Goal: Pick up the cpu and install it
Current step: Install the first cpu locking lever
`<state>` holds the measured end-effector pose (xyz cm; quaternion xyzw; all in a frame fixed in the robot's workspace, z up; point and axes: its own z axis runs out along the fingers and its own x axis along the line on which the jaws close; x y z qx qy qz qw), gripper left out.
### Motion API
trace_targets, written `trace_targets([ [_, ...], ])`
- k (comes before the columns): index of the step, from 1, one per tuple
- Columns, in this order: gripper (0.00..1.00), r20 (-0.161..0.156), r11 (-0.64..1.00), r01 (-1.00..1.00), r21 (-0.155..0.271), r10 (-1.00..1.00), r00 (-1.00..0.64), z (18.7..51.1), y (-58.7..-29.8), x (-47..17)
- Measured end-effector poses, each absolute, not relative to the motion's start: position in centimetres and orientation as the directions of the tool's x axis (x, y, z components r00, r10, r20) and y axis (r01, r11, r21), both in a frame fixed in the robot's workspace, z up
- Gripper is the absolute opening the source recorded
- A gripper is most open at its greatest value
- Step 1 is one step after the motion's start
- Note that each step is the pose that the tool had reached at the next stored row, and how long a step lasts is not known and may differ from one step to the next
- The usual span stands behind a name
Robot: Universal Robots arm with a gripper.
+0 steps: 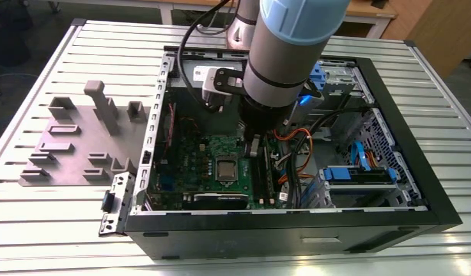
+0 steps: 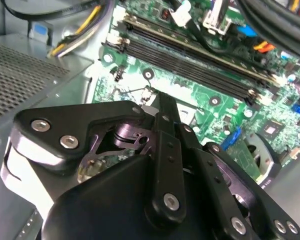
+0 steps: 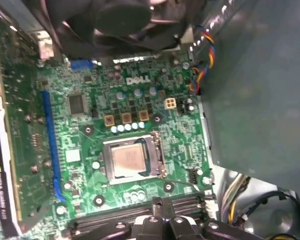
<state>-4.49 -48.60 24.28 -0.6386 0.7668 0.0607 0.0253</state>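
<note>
Cpu (image 3: 129, 160) sits flat inside silver socket frame (image 3: 157, 155), centre of first wrist view – on green motherboard (image 1: 195, 158), seen small at lower centre of exterior view. Chip looks already placed, so install step seems near end. Gripper (image 2: 162, 107) hangs above board, centre of second wrist view; fingers pressed together, nothing between them. Arm (image 1: 285, 52) fills upper centre of exterior view. Judgement: what remains calls for securing frame over chip – gentle, straight contact only.
</note>
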Motion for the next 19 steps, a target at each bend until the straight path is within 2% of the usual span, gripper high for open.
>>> trace_targets([
  [19,0.11,-0.117,0.175,-0.983,0.061,-0.976,-0.181,24.2,-45.0,-3.4],
])
